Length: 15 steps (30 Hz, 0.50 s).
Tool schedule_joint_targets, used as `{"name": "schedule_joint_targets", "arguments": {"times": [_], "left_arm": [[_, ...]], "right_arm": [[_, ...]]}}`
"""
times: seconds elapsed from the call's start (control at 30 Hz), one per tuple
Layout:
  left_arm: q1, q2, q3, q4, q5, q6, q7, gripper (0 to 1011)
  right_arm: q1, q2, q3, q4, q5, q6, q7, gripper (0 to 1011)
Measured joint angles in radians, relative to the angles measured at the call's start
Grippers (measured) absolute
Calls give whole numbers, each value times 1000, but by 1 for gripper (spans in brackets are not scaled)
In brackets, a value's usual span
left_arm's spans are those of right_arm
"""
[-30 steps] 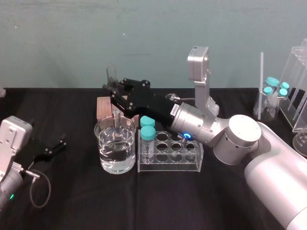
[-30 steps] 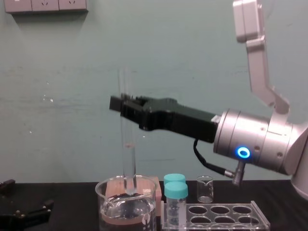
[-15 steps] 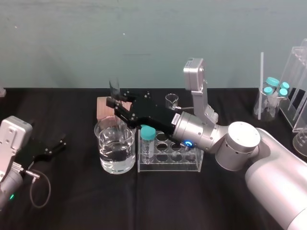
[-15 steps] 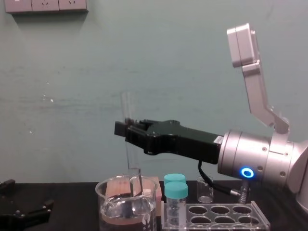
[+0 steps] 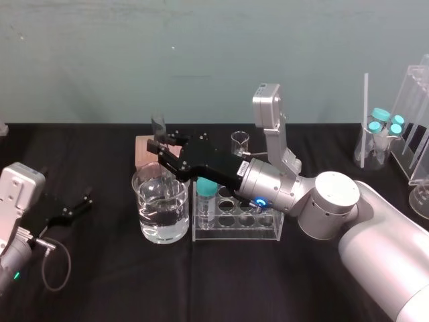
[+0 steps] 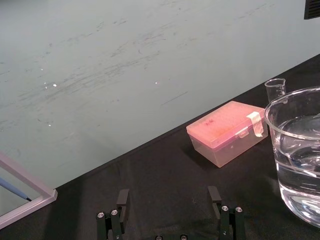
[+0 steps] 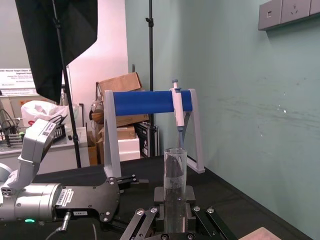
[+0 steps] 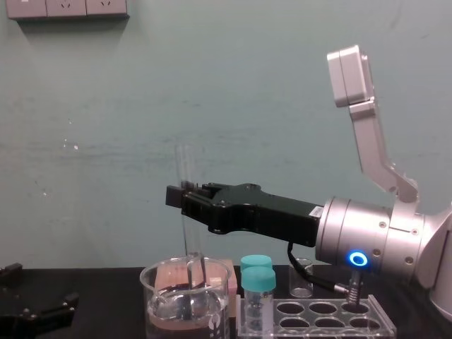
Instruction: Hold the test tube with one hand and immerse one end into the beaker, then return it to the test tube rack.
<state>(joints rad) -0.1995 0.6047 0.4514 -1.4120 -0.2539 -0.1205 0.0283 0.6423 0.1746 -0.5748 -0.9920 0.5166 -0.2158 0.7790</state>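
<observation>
While clamping the thin clear test tube (image 8: 185,166) in the black right gripper (image 8: 182,196), inside the wide glass beaker (image 8: 159,296), risks cracking against its rim if swung sideways.

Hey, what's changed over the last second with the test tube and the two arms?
The right gripper, shut on the test tube, has come down, sinking the tube's lower end deeper into the beaker of water. Nothing was let go. The beaker, the test tube rack, the teal-capped vials and the open left gripper, parked at the table's left, stayed put.
</observation>
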Motion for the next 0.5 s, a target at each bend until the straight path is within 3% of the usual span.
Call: {"name": "schedule_joint_targets", "arguments": {"times": [0.5], "left_arm": [[0, 0, 0, 0, 0, 0, 0, 1000]], "right_arm": [[26, -27, 0, 57, -5, -19, 12, 226]]}}
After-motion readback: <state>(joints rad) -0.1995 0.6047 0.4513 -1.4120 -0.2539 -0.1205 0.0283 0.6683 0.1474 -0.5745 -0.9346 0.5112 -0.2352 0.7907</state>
